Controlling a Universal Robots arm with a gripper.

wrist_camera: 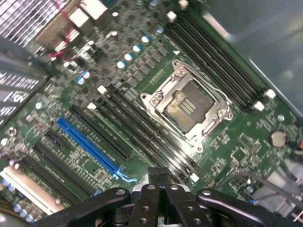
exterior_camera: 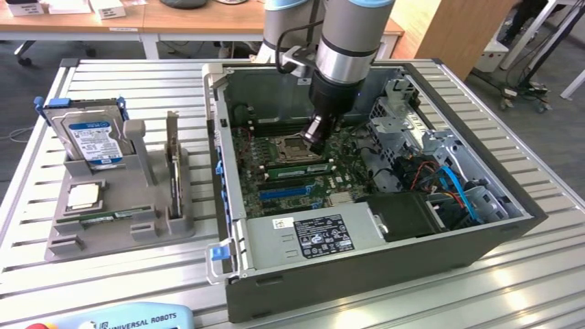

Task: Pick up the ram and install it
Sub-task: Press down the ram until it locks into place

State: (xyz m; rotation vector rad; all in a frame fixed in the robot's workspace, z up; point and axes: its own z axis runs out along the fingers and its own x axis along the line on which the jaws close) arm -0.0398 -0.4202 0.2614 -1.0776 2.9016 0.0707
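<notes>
The open computer case [exterior_camera: 233, 226] lies on the table with its green motherboard [wrist_camera: 246, 142] showing. A long, thin green stick, the ram [exterior_camera: 292, 169], sits among the memory slots [wrist_camera: 142, 127] just in front of the empty processor socket [wrist_camera: 187, 106]. My gripper [exterior_camera: 316, 145] hangs down into the case over the socket's edge, close above the ram. Its black fingers [wrist_camera: 158, 174] are shut, tip to tip, and nothing is held between them. Whether the tips touch the ram I cannot tell.
A grey holder [exterior_camera: 119, 233] at the exterior view's left carries a blue hard drive [exterior_camera: 92, 137], a silver square chip [exterior_camera: 82, 197] and an upright dark card [exterior_camera: 172, 161]. In the case are the drive cage [exterior_camera: 402, 123], blue cables [exterior_camera: 457, 188] and a blue slot [wrist_camera: 90, 146].
</notes>
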